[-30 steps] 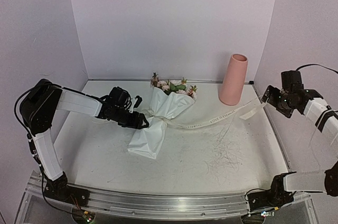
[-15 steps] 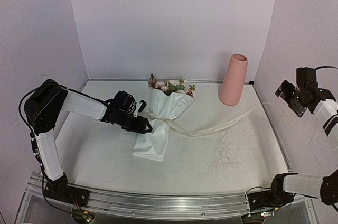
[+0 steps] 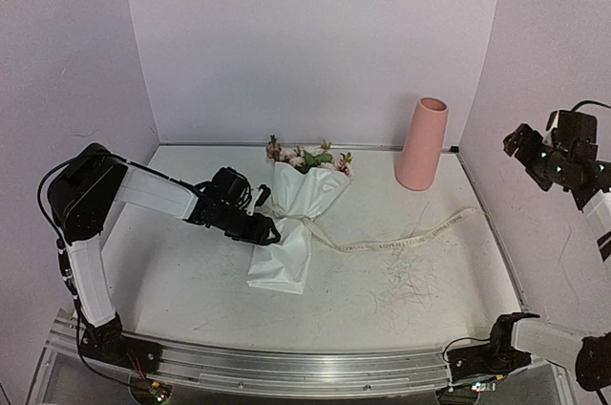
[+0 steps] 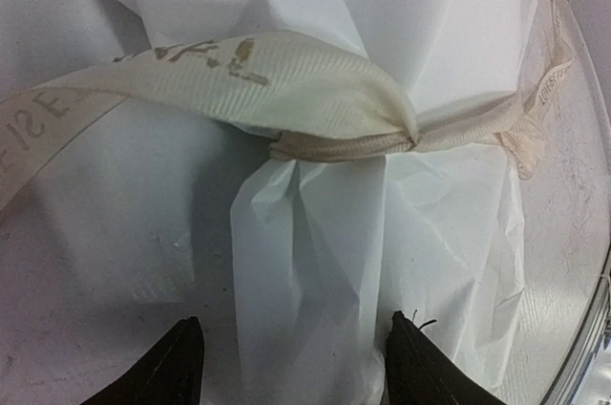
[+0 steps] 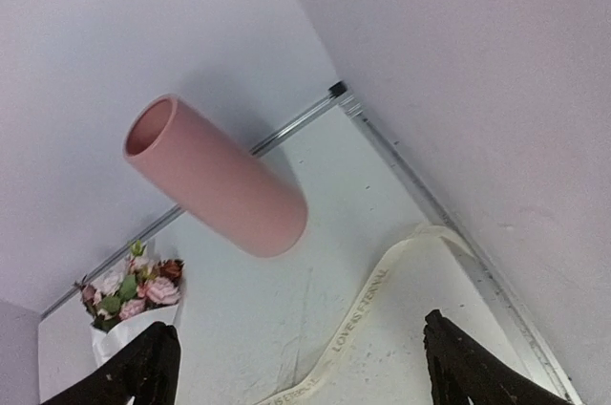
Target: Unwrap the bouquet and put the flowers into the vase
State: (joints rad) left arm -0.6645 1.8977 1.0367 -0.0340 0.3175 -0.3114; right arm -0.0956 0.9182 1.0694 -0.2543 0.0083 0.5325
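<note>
The bouquet (image 3: 289, 223) lay at the centre of the table (image 3: 172, 276). Its flowers (image 3: 307, 157) pointed toward the back wall, and the white paper flared toward the lower edge of the frame. A cream ribbon (image 3: 406, 236) was knotted round the paper's waist, with one loose tail trailing right across the table. The vase (image 3: 421, 144) stood upright at upper right of centre, well apart from the bouquet. The left gripper (image 4: 296, 367) reached from the left, its jaws spread and straddling the paper just below the knot, not visibly squeezing it. The right gripper (image 5: 301, 372) hung high at the right edge, jaws released and empty, above the ribbon's far end.
</note>
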